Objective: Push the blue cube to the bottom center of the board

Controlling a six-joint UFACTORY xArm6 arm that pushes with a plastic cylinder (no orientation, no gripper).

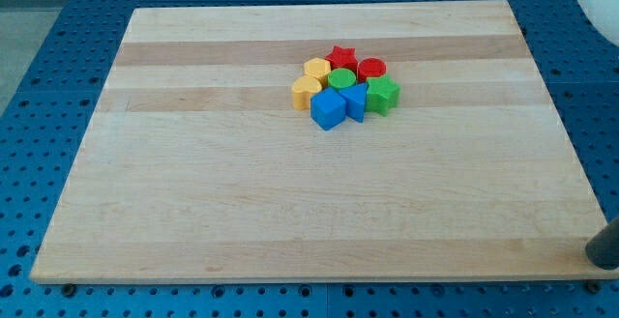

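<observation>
- My tip (602, 257) – the lower end of the straight dark rod – shows at the view's bottom right, over the bottom right corner of the pale wooden board (290, 212).
- It has no jaws to open or close; it holds nothing and touches no block, and only its rounded dark end is in view.
- The tip is well apart from all 8 blocks, which sit in 1 tight cluster in the upper middle of the board.
- The blue cube (328, 109) is at the cluster's lower edge, nearest the view's bottom, well above the bottom centre of the board.
- Just beside it on the view's right is a second blue block (354, 101), wedge-like in shape, touching it.
- A green star-shaped block (383, 95) sits at the cluster's right.
- A green round block (340, 78) is in the middle.
- Behind – toward the view's top – are a red star block (340, 58) and a red round block (371, 69).
- On the left are 2 yellow blocks, the upper (317, 70) and the lower (307, 92); their exact shapes are hard to make out.
</observation>
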